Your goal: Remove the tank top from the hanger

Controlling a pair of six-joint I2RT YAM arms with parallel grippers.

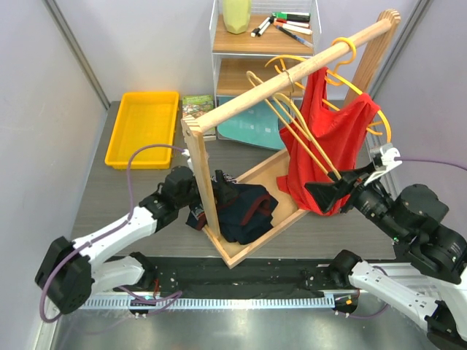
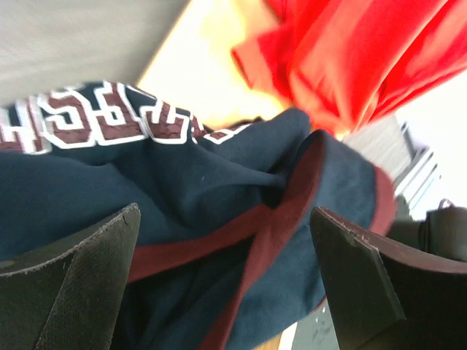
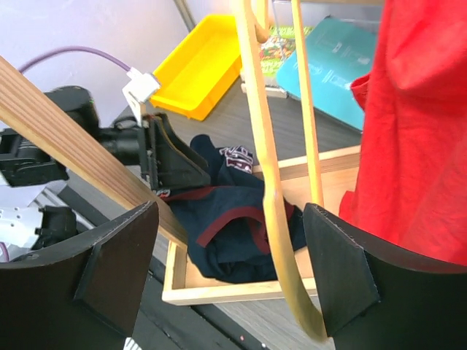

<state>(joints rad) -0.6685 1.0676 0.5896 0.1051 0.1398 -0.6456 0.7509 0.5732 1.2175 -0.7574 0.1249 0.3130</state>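
Top view only shows the whole rack. Red tank top (image 1: 328, 138) hangs on a yellow hanger (image 1: 344, 48) hooked over the sloping wooden rail (image 1: 292, 73), upper right of frame. Straps sit over the hanger and the body drapes straight down. Its lower edge is at the right claw (image 1: 330, 191); contact cannot be told.

Right wrist view adds that the right claw's fingers stand wide apart and clamp nothing. A bare wooden hanger (image 3: 271, 189) runs down through the gap between them; I cannot tell whether it touches either finger. Red cloth fills the right edge of that frame, beside the right-hand finger.

Left wrist view adds that the left claw (image 2: 225, 219) is spread wide with nothing gripped, close over a navy garment (image 2: 204, 182) with maroon trim and white-edged lettering. Finger-to-cloth contact cannot be told.

The navy garment lies crumpled in the rack's wooden base tray (image 1: 241, 255), centre of the top view, on no hanger. Yellow bin (image 1: 142, 127) sits on the tabletop (image 1: 109, 197), upper left.
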